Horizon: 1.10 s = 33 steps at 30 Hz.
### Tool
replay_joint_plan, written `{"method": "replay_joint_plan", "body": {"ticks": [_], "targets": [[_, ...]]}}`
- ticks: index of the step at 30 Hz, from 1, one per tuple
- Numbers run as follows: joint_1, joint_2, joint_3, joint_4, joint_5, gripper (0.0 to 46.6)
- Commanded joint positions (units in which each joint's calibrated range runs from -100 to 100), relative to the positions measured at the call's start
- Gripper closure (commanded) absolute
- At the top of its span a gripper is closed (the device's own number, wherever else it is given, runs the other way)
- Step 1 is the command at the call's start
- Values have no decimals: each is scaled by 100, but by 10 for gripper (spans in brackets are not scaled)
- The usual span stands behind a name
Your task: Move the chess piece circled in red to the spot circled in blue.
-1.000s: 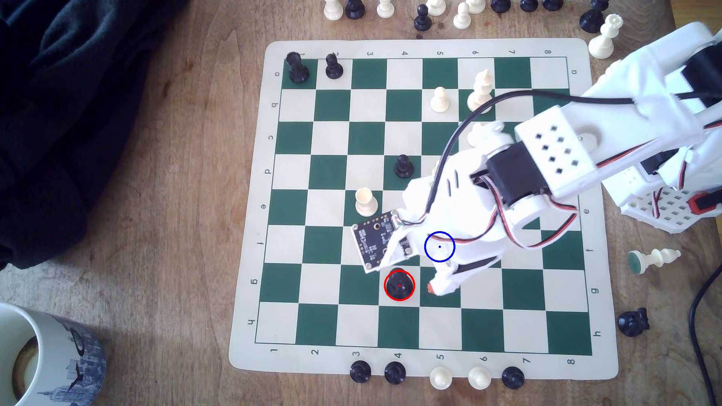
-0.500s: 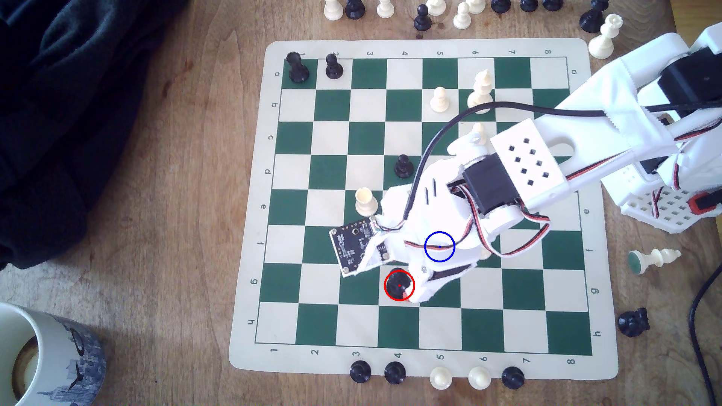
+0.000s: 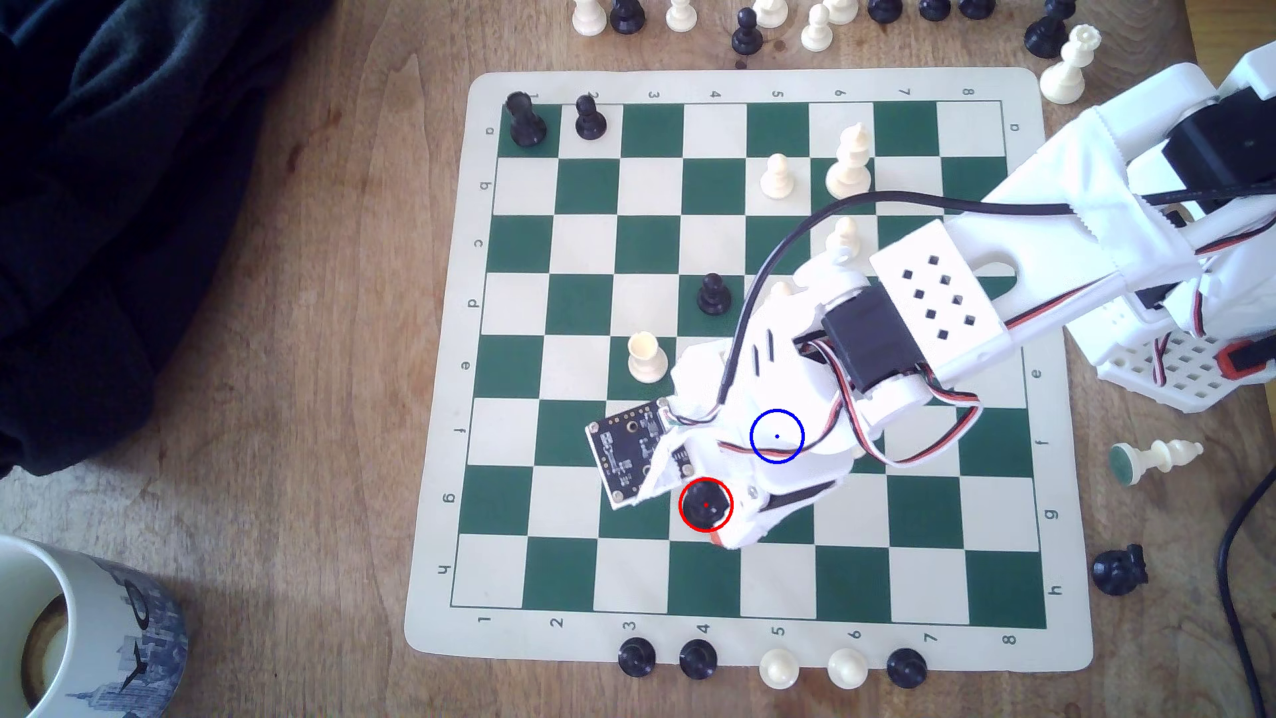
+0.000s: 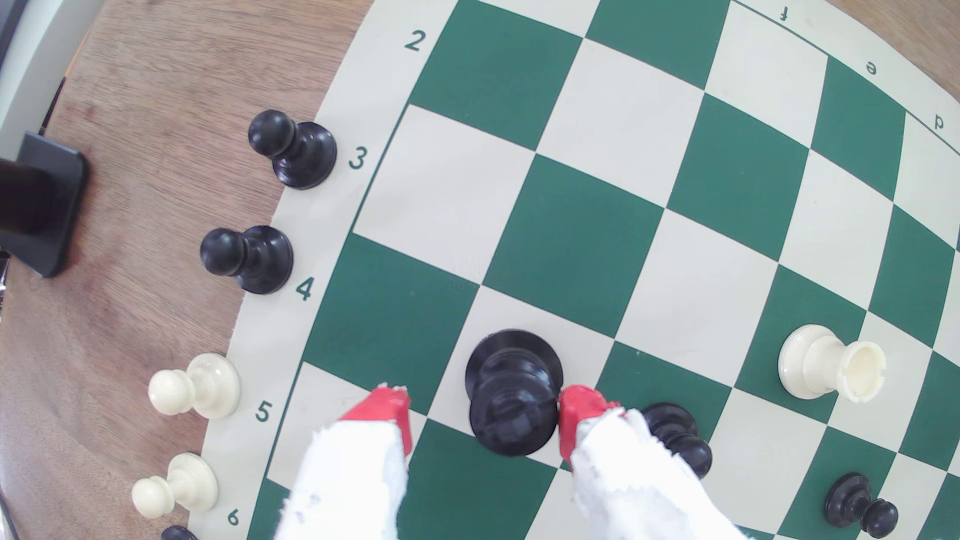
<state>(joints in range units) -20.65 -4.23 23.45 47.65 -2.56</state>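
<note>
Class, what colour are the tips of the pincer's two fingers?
Red. The fingertips are red on white-wrapped fingers, shown best in the wrist view, either side of the black chess piece.

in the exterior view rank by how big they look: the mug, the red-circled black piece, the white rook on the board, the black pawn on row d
1. mug, cut off by the frame edge yet clearly largest.
2. white rook and red-circled black piece: too alike to rank, and the piece is seen from above.
3. black pawn, smallest.
</note>
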Motion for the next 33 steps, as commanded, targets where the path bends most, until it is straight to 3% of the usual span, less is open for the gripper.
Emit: {"method": "replay_joint_plan", "body": {"ticks": [1,20,23,26,33], "targets": [[-20,-44,-496,-88,-10,315],[-27,50,-568,-195,-5,372],[-35,50,-577,-195,-15,416],[-43,-1,-595,-195,-24,430],[27,-231,-1493,673,-49,434]]}}
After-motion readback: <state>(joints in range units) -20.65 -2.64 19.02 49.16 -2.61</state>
